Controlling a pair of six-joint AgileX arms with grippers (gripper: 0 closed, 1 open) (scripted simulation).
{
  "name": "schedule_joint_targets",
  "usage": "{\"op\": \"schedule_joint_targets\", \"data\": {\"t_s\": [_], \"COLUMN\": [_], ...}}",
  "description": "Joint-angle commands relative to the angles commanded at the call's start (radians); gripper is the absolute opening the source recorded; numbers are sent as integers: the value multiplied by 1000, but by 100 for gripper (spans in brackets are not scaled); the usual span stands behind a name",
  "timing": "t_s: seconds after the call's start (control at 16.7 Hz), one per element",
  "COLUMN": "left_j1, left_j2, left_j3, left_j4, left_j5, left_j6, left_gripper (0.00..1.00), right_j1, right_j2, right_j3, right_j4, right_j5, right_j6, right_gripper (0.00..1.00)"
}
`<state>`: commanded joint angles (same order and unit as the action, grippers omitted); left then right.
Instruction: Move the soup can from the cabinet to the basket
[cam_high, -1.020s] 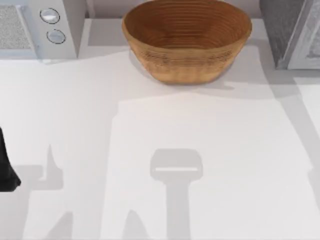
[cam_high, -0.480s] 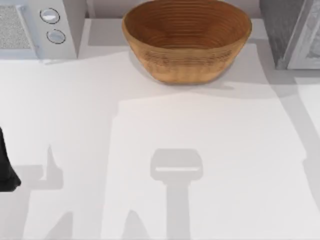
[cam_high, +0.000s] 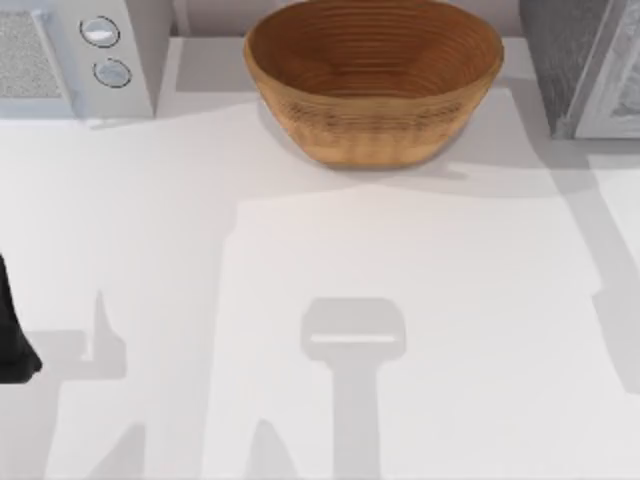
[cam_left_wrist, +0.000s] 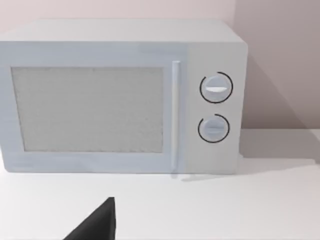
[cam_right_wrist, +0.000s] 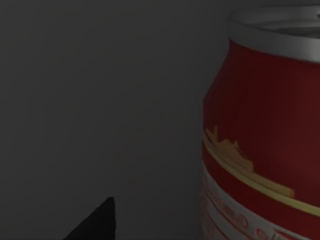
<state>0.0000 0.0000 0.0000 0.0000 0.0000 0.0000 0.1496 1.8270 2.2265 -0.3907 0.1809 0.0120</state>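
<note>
The soup can (cam_right_wrist: 260, 125) stands upright in the right wrist view, close to the camera in a dim grey enclosure with flat matte walls: a cylinder with a glossy red side, a thin yellow band and small pale print wrapping low around it, and a bright silver rolled rim at its top. A dark wedge, part of the right end effector (cam_right_wrist: 95, 222), juts in at the lower edge of that view beside the can and apart from it; whether its fingers are wide or narrow I cannot tell. In the top view the basket (cam_high: 375, 125) sits at the far middle of the smooth white bench (cam_high: 400, 280), a large oval bowl of tan-brown weave with ringed ribbing running round its inside and a finer woven band on its outer wall. The cabinet (cam_high: 560, 60) is at the far right corner, boxy, with a dark grey speckled side and a pale grey framed door. At the far left stands a white microwave (cam_left_wrist: 120, 95), a rounded box with a fine mesh window, a slim vertical handle and two round knobs one above the other. The left arm is parked at the bench's left edge, its end effector (cam_left_wrist: 95, 222) a black wedge facing the microwave; its opening cannot be told either.
</note>
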Motion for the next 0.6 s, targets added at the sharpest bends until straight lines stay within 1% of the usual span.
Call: {"op": "schedule_joint_targets", "data": {"t_s": [0.12, 0.6], "left_j1": [0, 0], "left_j2": [0, 0], "left_j3": [0, 0], "left_j4": [0, 0], "left_j5": [0, 0], "left_j6": [0, 0], "left_gripper": [100, 100], "right_j1": [0, 0], "right_j2": [0, 0], "right_j3": [0, 0], "right_j4": [0, 0], "right_j5": [0, 0], "right_j6": [0, 0], "right_gripper": [100, 40]}}
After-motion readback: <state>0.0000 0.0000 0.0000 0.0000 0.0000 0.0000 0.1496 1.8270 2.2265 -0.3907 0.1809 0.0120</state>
